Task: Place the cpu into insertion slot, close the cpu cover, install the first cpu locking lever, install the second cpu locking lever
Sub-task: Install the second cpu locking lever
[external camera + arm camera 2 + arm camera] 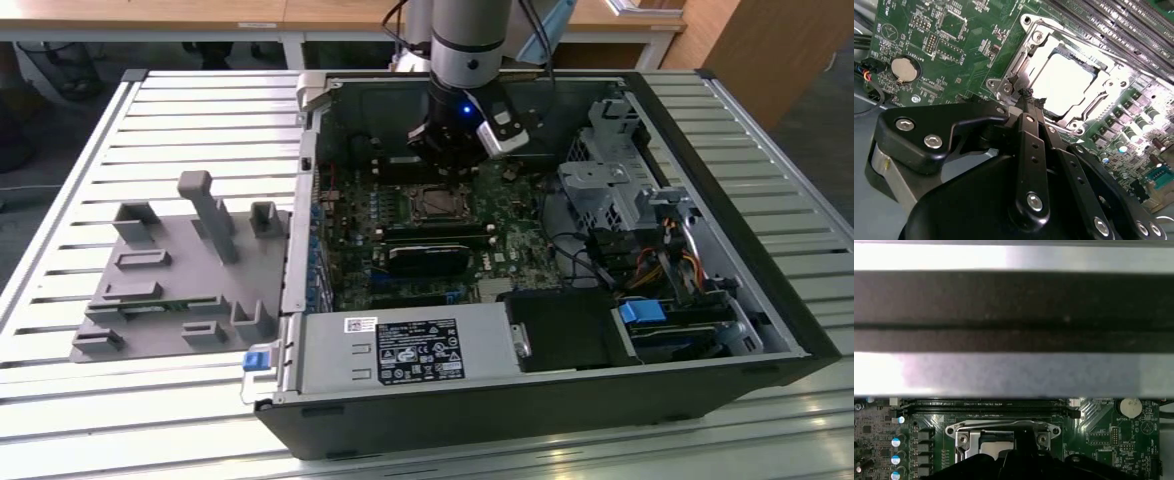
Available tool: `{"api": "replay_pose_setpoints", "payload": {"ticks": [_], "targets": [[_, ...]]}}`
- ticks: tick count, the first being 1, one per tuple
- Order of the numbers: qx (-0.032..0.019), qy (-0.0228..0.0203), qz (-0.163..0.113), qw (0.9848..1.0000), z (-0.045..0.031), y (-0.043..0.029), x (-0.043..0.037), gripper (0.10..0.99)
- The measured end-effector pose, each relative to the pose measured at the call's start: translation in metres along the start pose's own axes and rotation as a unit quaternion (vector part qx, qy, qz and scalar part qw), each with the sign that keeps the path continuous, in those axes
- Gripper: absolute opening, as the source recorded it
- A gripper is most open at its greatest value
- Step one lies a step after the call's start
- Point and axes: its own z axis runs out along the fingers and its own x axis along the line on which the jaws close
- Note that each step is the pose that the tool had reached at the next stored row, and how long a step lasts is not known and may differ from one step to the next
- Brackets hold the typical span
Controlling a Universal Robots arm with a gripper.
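- On the exterior view's left a grey fixture (pixel 180 275) lies on the slatted table (pixel 80 180), beside the open computer case (pixel 747 300).
- The gripper (pixel 1029 100) hangs over the insertion slot (pixel 437 203), its fingers (pixel 1030 145) pressed together with nothing between them.
- The cpu (pixel 1066 82) lies flat in the socket, face up, framed by the closed cpu cover (pixel 1024 65).

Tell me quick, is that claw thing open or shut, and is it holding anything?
Gripper: shut, fingertips together, holding nothing visible, at the cpu cover.
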Motion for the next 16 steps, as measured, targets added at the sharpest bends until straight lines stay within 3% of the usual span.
{"api": "replay_pose_setpoints", "payload": {"ticks": [9, 16], "targets": [[0.0, 0.0, 0.0, 1.0, -0.0004, -0.0076, -0.0001, 0.106], [0.0, 0.0, 0.0, 1.0, -0.0145, -0.0072, -0.0004, 0.106]]}}
